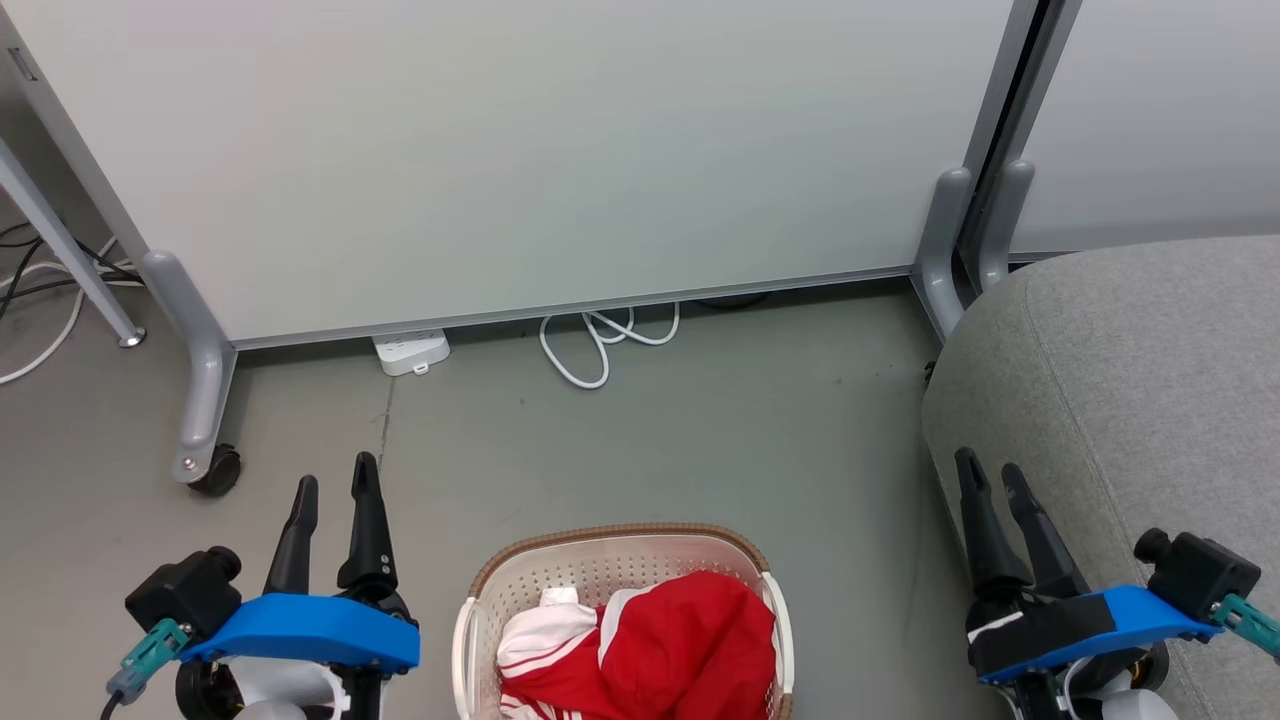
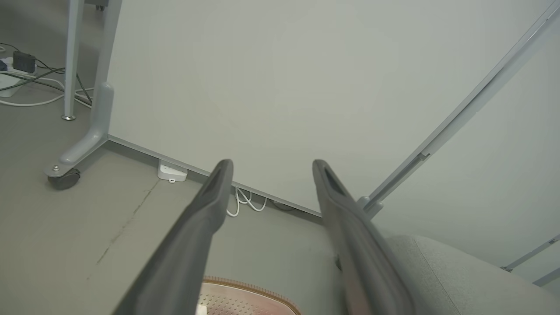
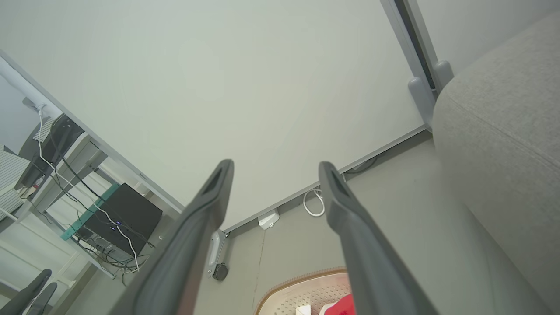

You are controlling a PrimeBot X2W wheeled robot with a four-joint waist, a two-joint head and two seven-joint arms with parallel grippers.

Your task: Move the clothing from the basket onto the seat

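Note:
Red clothing with white panels and striped trim lies heaped in the cream perforated basket, which stands on the floor at the bottom middle of the head view. The basket's brown rim peeks into the left wrist view, and the basket with a bit of red clothing shows in the right wrist view. The grey seat fills the right side; the seat and seat also appear in the wrist views. My left gripper hangs open left of the basket. My right gripper hangs open beside the seat's edge. Both hold nothing.
A pale partition panel on grey legs with a castor stands behind the basket. A white power strip and a looped white cable lie at its foot. More cables trail at far left.

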